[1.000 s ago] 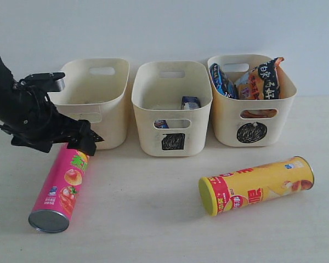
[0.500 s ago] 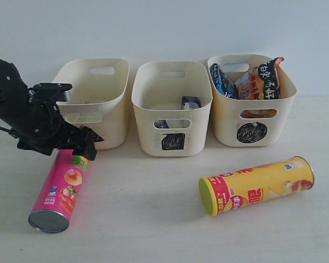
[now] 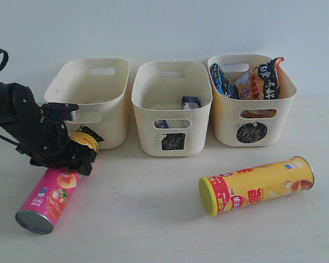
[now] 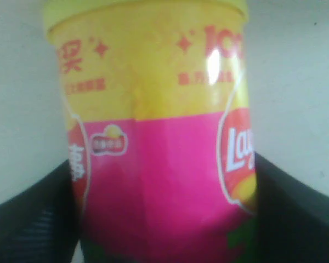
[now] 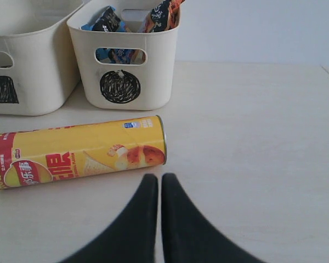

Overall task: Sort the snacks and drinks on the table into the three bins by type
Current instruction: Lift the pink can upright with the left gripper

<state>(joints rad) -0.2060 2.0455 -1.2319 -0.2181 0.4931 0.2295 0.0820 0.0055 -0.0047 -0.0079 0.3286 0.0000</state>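
The pink chip tube (image 3: 48,195) lies slanted on the table (image 3: 153,224), its yellow lid end near the left bin (image 3: 107,82). My left gripper (image 3: 77,158) is shut on the pink chip tube (image 4: 159,181) just below the lid, one finger pressing each side. The yellow chip tube (image 3: 257,186) lies on its side at the right. My right gripper (image 5: 159,178) is shut and empty, a little short of the yellow tube (image 5: 82,159). The circle bin (image 3: 263,118) holds an orange-black packet (image 3: 266,79) and a blue-black packet (image 3: 222,79). A blue-and-white pack (image 3: 190,102) sits in the square bin (image 3: 148,109).
The three bins stand in a row against the pale back wall. Bare table lies between the two tubes and in front of them. The left arm's black body (image 3: 13,109) and its cables hang over the table's left edge.
My left gripper came down over the pink tube and closed on it. The tube shifted left and swung, its lid end lifting toward the left bin. The right gripper stayed still.
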